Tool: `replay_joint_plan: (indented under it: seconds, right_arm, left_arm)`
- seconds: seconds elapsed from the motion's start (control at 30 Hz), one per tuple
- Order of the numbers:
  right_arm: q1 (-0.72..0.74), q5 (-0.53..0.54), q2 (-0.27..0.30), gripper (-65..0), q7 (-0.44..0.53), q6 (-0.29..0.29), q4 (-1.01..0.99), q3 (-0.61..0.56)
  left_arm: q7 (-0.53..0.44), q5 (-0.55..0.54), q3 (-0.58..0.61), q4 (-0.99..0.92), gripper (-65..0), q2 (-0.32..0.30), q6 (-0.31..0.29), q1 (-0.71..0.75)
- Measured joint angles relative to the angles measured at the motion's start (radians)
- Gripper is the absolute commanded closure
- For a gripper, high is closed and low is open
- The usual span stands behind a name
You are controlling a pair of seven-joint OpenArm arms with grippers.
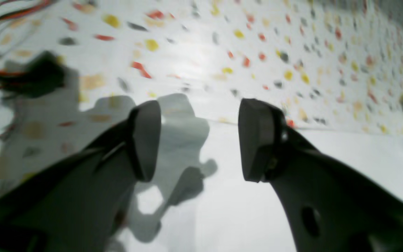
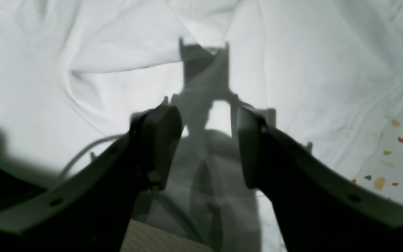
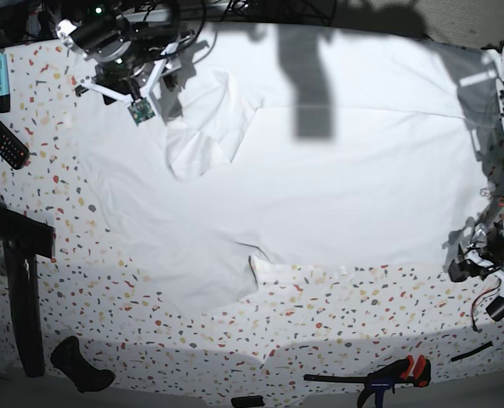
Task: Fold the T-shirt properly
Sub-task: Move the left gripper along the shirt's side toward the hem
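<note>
Speckled white surface (image 3: 336, 331) fills the base view, and the T-shirt (image 3: 319, 187) is spread flat across its upper and middle part, its long axis running left to right across the frame. One sleeve (image 3: 209, 276) reaches down toward the lower left of centre, another part is folded over near the upper left (image 3: 205, 127), and a straight edge runs along the right half just above the bare flecked strip. Open surface is left below the cloth and along the left side. The right claw (image 2: 208, 147) is seen at the upper left of the base view, over the cloth, its jaws parted with nothing between them. The left claw (image 1: 199, 140) is at the right edge of the base view, jaws part open and empty, at the cloth's border. A remote (image 3: 1, 136) and a blue marker (image 3: 2, 81) lie at the left edge, a clamp (image 3: 387, 374) along the bottom, and a dark stand (image 3: 18, 280) at the lower left.
</note>
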Motion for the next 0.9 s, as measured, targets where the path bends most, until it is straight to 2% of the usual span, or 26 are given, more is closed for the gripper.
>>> replay_joint_plan:
  seconds: [0.07,0.13,0.3,0.4,0.73,0.8,0.83,0.9]
  right_arm:
    - [0.000,0.000,0.000,-30.1,0.000,0.000,0.000,0.000]
    - [0.000,0.000,0.000,-30.1,0.000,0.000,0.000,0.000]
    - [0.000,0.000,0.000,-30.1,0.000,0.000,0.000,0.000]
    - [0.000,0.000,0.000,-30.1,-0.004,0.000,0.000,0.000]
    - [0.000,0.000,0.000,-30.1,-0.011,0.000,0.000,0.000]
    - [0.000,0.000,0.000,-30.1,-0.011,0.000,0.000,0.000]
    - [0.000,0.000,0.000,-30.1,-0.011,0.000,0.000,0.000]
    - [0.000,0.000,0.000,-30.1,-0.011,0.000,0.000,0.000]
  left_arm:
    - [-0.066,0.050,0.000,-0.029,-33.9,0.000,0.059,-0.005]
    - [-0.096,0.068,0.000,-0.056,-33.9,0.000,0.084,-0.005]
    - [-0.111,0.070,-0.001,-0.077,-33.9,0.004,0.082,-0.001]
    - [-0.072,0.070,-0.001,-0.077,-33.9,0.002,0.082,-0.001]
    - [-0.080,0.117,-0.001,-0.077,-33.9,0.002,0.082,0.018]
    - [-0.055,0.115,-0.001,-0.077,-33.9,0.003,0.081,0.021]
    - [-0.021,0.115,-0.001,-0.077,-33.9,0.003,0.062,0.021]
    - [-0.029,0.114,-0.001,-0.076,-33.9,0.005,0.026,0.030]
